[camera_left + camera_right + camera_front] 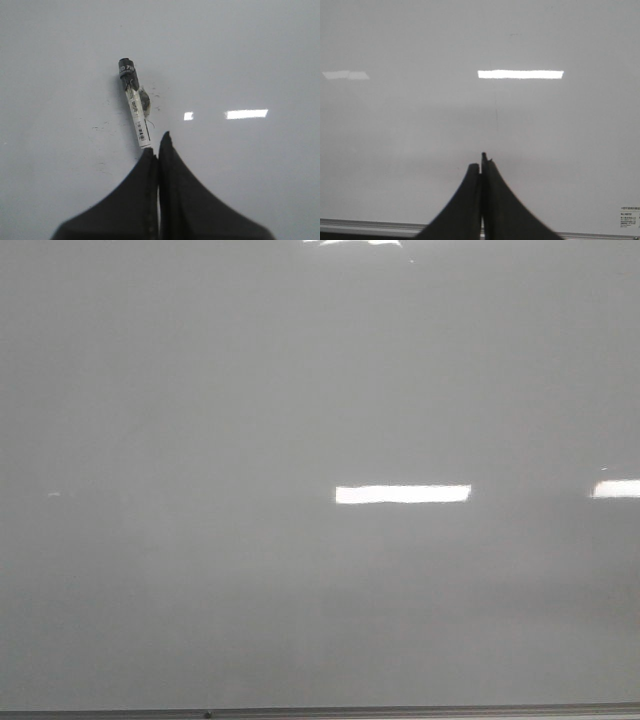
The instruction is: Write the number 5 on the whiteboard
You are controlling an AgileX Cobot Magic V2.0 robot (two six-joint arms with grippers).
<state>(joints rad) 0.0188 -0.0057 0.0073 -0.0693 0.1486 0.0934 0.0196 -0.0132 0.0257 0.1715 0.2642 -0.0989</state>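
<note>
Left wrist: left claw point(154, 150) closed, empty; marker point(134, 102) on whiteboard point(240, 60) beyond.

Pale grey glossy surface point(200, 390) fills front view edge to edge; no wall, floor or furniture visible beyond it. Bright rectangular light reflection point(402, 494) right of centre, second one point(616, 489) cut by right edge, third glare patch point(352, 243) at far top edge. Faint speck at left point(54, 494), possibly weak reflection. Thin dark strip point(320, 712) runs along near bottom edge. Lighting even, dim, apparently overhead.
</note>
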